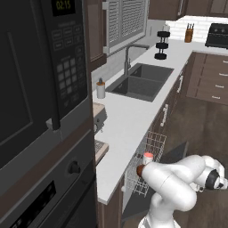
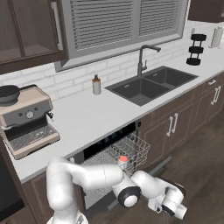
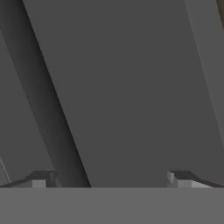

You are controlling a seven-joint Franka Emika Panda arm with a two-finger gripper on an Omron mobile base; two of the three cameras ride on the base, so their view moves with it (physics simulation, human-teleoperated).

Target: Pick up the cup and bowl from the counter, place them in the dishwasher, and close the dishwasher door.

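1. Fingertips [image 3: 39,183] rise at the 2 bottom corners of the hand view, spread far apart with nothing between them; the gripper [image 3: 109,183] is empty and faces a flat dark grey panel with a darker band slanting across it, which I take to be the dishwasher door [image 3: 131,87] seen from very near.
2. From the right base view, the hand hangs low at the end of the bent white arm, out in front of the cabinets and just beside the lowered dishwasher door [image 2: 164,164], whose edge shows as a dark strip near the floor.
3. Behind the arm, the pale wire rack [image 2: 131,151] is pulled out of the open dishwasher [image 2: 109,142]. The cup [image 2: 123,160] stands in the rack, its red inside showing at the top.
4. The left base view shows the same cup [image 1: 148,156] in the rack, and just below it a small dark reddish-brown round thing at the arm's edge, likely the bowl [image 1: 140,170], though it is partly hidden.
5. The counter [image 1: 129,120] holds neither cup nor bowl; a grey bottle [image 1: 101,89] stands near the double sink [image 1: 142,82].
6. Judged from this, both dishes are loaded and the closing step is in hand. The next move calls for getting the hand under or against the door's outer edge and swinging it up; the rack looks pulled out and may need pushing in first, or the door could jam against it.
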